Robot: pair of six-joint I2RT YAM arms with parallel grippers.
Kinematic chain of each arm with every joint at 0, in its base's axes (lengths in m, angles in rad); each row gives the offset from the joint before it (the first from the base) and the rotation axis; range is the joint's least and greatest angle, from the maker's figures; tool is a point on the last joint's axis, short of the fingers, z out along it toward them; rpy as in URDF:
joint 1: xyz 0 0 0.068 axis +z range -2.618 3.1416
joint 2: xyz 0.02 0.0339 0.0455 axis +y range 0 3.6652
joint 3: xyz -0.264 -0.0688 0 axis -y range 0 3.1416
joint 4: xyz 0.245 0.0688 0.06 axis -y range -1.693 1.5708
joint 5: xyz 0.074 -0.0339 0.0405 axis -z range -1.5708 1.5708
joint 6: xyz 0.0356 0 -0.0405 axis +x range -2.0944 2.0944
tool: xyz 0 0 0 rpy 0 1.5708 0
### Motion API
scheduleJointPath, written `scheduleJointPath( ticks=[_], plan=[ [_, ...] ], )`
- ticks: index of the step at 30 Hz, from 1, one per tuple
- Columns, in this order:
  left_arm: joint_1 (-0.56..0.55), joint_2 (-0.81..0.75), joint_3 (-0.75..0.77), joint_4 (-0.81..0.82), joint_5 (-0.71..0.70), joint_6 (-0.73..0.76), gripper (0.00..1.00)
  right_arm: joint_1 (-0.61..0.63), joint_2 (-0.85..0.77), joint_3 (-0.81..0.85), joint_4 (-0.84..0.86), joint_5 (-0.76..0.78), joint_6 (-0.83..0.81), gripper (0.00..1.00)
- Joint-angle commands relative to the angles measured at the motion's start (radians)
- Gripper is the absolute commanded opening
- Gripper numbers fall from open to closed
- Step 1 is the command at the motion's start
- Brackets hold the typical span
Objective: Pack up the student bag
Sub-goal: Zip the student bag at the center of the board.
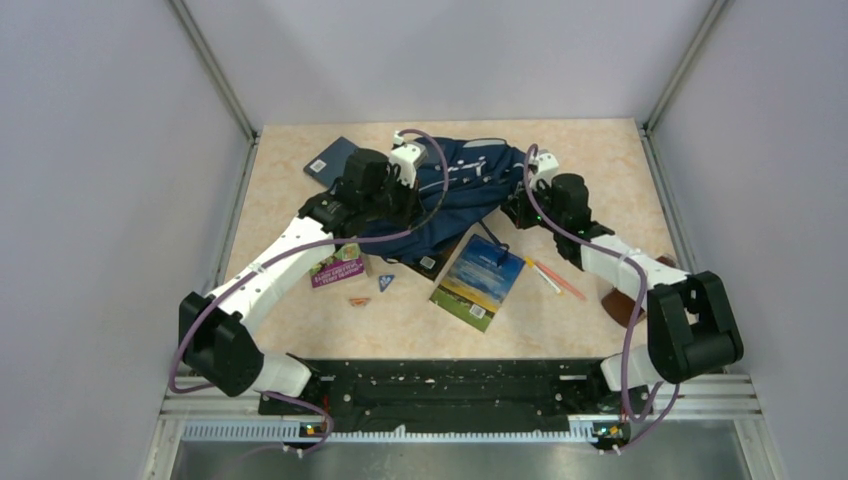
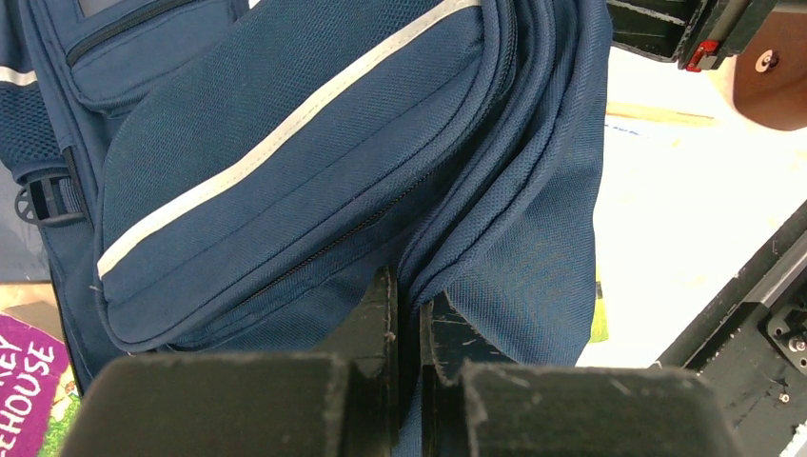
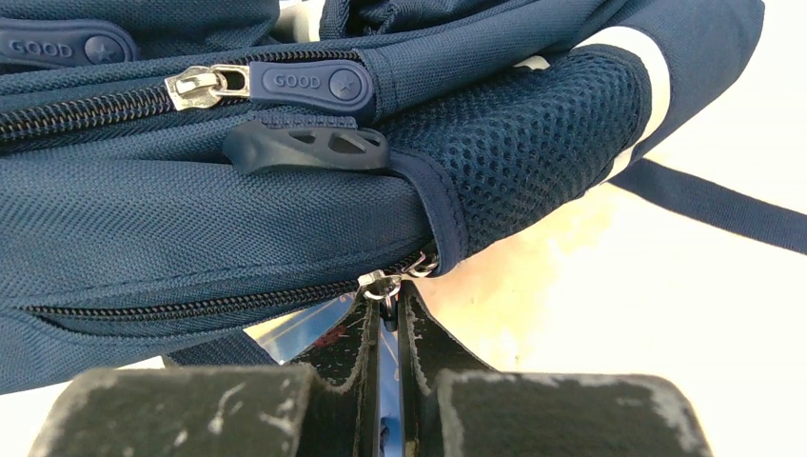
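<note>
- Right gripper [image 3: 388, 307], closest to the lens in the right wrist view: black, scuffed fingers pressed together, pinching the metal zipper pull [image 3: 383, 284] at the end of the lower zip, just under a mesh side pocket [image 3: 533, 133].
- Left gripper [image 2: 409, 303]: closed, with a fold of navy fabric nipped between the fingers, just below a front pocket flap crossed by a pale stripe [image 2: 285, 133].
- Student bag [image 1: 470, 190]: navy, slumped on its side towards the far middle of the table, held at both ends, with the left gripper on its left part and the right gripper at its right edge.
  - Zips seen from the right wrist drawn closed.
  - Rubber tab marked GOOD [image 3: 309, 82] on the upper zip.
  - Interior hidden; contents impossible to tell.
- Outside the bag, on the surface:
  - dark blue book [image 1: 335, 160] at the far left, partly behind the left arm;
  - purple book [image 1: 338, 268] near the left forearm;
  - landscape-cover book [image 1: 480, 280] just in front of the bag;
  - small blue triangle [image 1: 386, 282];
  - small orange piece [image 1: 358, 300];
  - pens [image 1: 550, 275] beside the landscape-cover book;
  - brown object [image 1: 620, 300], partly hidden by the right arm.
- Table [image 1: 600, 170]: pale beige, mottled, with a black rail [image 1: 450, 385] along the near edge carrying both arm bases.
- Enclosure: plain pale grey walls [image 1: 100, 150] on three sides, metal framing at the corners.
</note>
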Motion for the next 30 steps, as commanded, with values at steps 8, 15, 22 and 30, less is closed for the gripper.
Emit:
scheduleJointPath(
  ticks=[8,15,22,30],
  plan=[
    [0.013,-0.033,0.013,0.089,-0.008,-0.059,0.00,0.127,-0.064,0.168,-0.337,0.219,-0.041,0.00],
    [0.013,-0.019,0.014,0.092,0.004,-0.071,0.00,0.230,-0.060,0.224,-0.441,0.240,0.001,0.00],
    [0.013,-0.017,0.013,0.094,0.005,-0.073,0.00,0.293,-0.059,0.261,-0.464,0.226,0.036,0.00],
    [0.013,-0.017,0.012,0.094,0.011,-0.073,0.00,0.343,-0.060,0.283,-0.459,0.148,0.122,0.00]
  ],
)
